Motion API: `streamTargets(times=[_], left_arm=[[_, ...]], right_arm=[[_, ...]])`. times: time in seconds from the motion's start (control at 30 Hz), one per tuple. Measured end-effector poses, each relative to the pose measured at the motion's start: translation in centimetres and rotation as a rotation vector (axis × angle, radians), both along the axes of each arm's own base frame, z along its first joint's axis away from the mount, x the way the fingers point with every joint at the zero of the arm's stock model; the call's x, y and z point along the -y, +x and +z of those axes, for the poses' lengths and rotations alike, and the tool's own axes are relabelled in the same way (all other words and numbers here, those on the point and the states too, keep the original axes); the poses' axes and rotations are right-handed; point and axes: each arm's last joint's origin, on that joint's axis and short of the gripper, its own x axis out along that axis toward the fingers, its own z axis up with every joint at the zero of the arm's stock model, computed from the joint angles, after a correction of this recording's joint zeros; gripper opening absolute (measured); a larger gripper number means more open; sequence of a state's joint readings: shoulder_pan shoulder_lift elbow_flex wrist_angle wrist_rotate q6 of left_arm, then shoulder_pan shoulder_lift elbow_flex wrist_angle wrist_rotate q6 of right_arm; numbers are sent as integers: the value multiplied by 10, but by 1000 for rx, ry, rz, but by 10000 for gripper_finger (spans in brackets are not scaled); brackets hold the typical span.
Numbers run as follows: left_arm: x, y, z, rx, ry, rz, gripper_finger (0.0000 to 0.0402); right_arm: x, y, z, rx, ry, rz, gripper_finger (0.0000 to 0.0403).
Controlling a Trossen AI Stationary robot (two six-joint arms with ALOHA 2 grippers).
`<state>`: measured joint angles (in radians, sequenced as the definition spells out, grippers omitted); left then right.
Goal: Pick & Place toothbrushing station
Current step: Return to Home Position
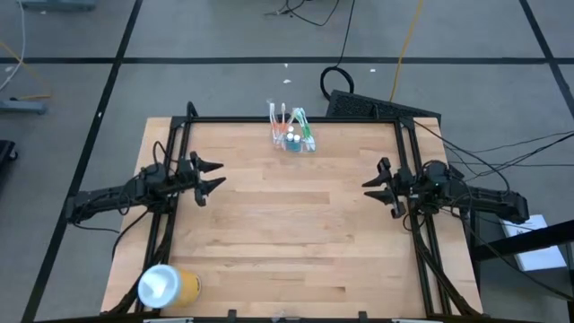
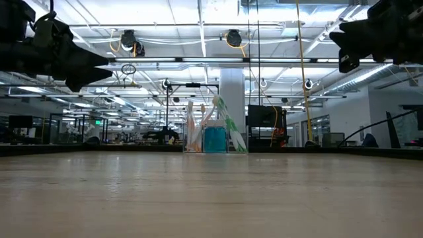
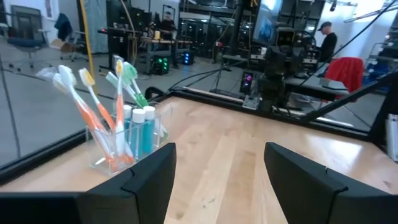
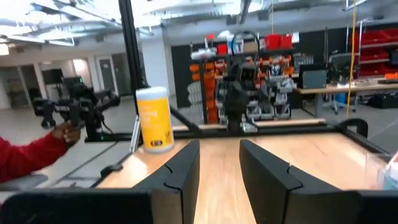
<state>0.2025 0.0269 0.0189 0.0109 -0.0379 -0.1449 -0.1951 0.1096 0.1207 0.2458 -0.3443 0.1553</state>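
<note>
The toothbrushing station (image 1: pixel 294 136) is a clear plastic holder with several toothbrushes and blue tubes standing in it. Its base rests on the table near the middle of the far edge. It also shows in the low view (image 2: pixel 215 137) and in the left wrist view (image 3: pixel 127 140). My left gripper (image 1: pixel 213 176) is open and empty at the table's left side, above the table. My right gripper (image 1: pixel 375 184) is open and empty at the table's right side, above the table. Both grippers point toward the table's middle.
A yellow cylinder with a white round end (image 1: pixel 168 286) stands at the table's near left corner; it also shows in the right wrist view (image 4: pixel 153 118). A black frame (image 1: pixel 179 135) runs along the table's edges. Bare wood (image 1: pixel 296 224) lies between the grippers.
</note>
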Motion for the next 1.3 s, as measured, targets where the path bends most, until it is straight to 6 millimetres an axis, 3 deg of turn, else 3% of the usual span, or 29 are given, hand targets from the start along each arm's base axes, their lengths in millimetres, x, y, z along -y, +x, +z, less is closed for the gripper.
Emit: streamTargets(times=[0.13, 0.7, 1.3], left_arm=[[3, 0, 0, -1, 4, -2, 253], [12, 1, 2, 10, 39, 12, 253], [15, 2, 2, 3, 79, 16, 253]], right_arm=[[0, 1, -10, -9, -10, -7, 105], [-6, 1, -6, 64, -30, -6, 105], [-12, 4, -23, -107, -79, -45, 105]])
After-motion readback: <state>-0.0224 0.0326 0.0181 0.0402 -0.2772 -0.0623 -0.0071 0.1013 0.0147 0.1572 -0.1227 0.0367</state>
